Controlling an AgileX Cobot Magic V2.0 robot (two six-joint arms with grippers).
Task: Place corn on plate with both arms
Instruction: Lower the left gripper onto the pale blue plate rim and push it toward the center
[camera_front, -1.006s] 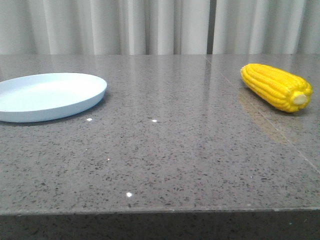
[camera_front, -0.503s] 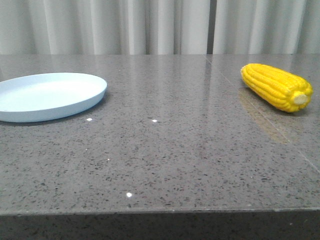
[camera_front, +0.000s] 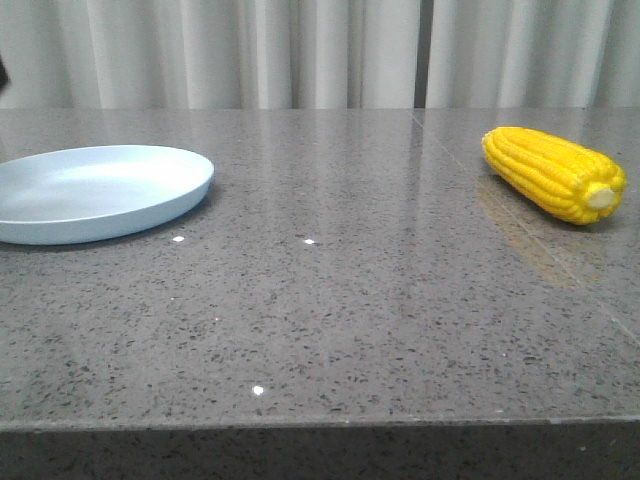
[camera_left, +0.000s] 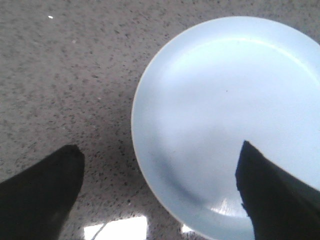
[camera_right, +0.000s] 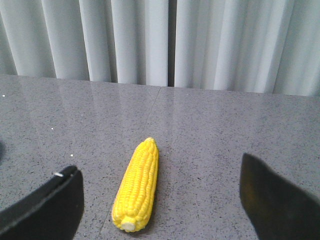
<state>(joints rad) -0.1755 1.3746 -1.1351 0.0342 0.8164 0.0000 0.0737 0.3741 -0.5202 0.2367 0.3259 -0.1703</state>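
The yellow corn (camera_front: 555, 173) lies on the grey stone table at the far right, its pale stub end toward the front. In the right wrist view the corn (camera_right: 138, 184) lies between the wide-open fingers of my right gripper (camera_right: 160, 172), which is empty and above the table. The pale blue plate (camera_front: 95, 192) sits at the far left, empty. In the left wrist view my left gripper (camera_left: 160, 155) is open and empty above the plate's rim (camera_left: 142, 165), one finger over the plate, the other over the table. Only a dark edge of my left gripper shows in the front view.
The grey speckled stone table (camera_front: 330, 300) runs to a front edge near the bottom of the front view. Pale curtains (camera_front: 320, 50) hang behind the table. A seam (camera_front: 520, 225) crosses the tabletop near the corn.
A dark sliver has appeared at the far left edge of the front view, above the plate. The plate looks slightly more shaded. The corn and plate have not moved.
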